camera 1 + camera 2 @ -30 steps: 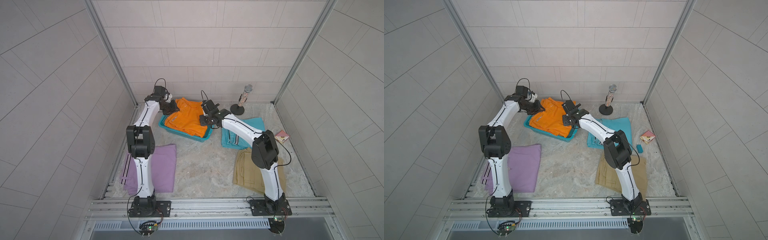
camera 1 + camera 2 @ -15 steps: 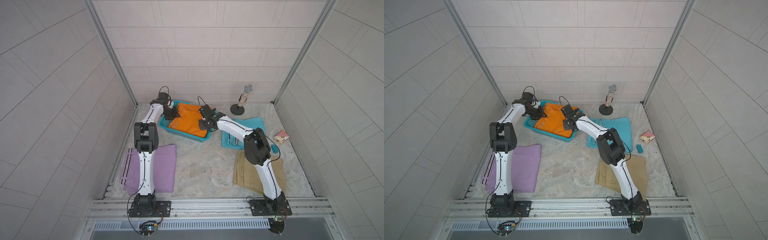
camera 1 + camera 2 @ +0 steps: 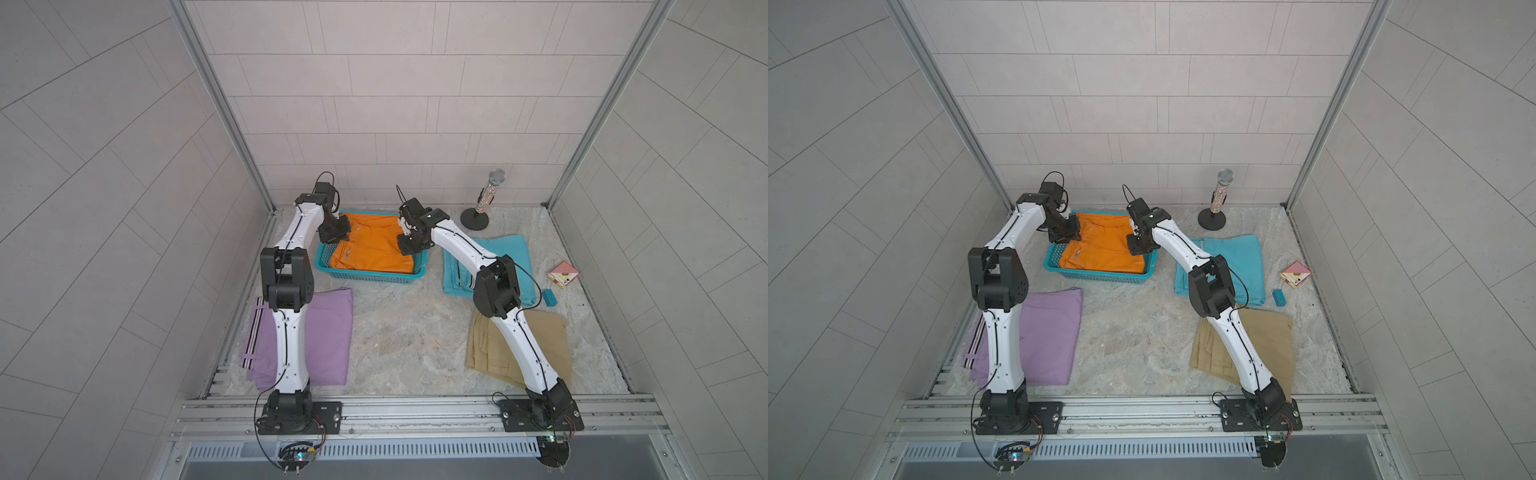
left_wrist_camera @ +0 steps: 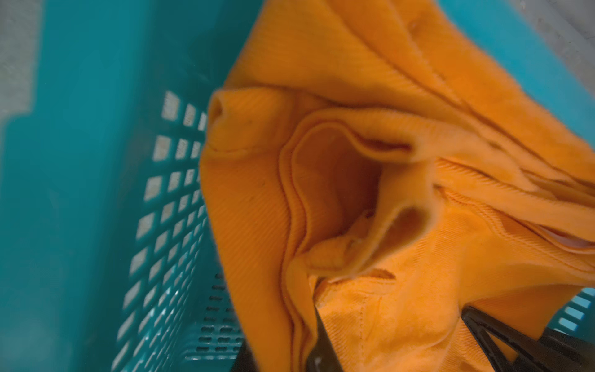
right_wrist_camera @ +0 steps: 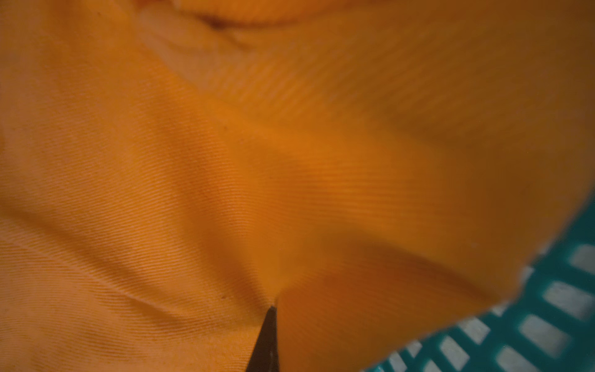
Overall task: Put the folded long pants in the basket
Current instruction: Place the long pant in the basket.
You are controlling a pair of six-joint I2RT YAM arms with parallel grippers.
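In both top views the orange folded long pants (image 3: 374, 249) (image 3: 1100, 249) lie inside the turquoise mesh basket (image 3: 370, 277) (image 3: 1100, 275) at the back of the table. My left gripper (image 3: 334, 235) (image 3: 1064, 236) is open at their left edge. My right gripper (image 3: 409, 247) (image 3: 1139, 246) is shut on their right edge. The left wrist view shows bunched orange cloth (image 4: 386, 161) around the open left gripper (image 4: 283, 351) beside the basket wall (image 4: 96, 193). In the right wrist view, orange cloth (image 5: 225, 161) wraps the right gripper (image 5: 272, 315). Lilac pants (image 3: 328, 332), turquoise pants (image 3: 511, 253) and khaki pants (image 3: 544, 345) lie on the table.
A glittery microphone on a round stand (image 3: 484, 199) is at the back right. A small pink box (image 3: 563, 274) and a teal block (image 3: 549, 297) lie near the right wall. Tiled walls close in three sides; a metal rail (image 3: 415, 411) runs along the front.
Both arms have come down and the orange pants, held above the basket a second ago, now sit lower inside it. The right gripper stays shut on the cloth; the left has opened.
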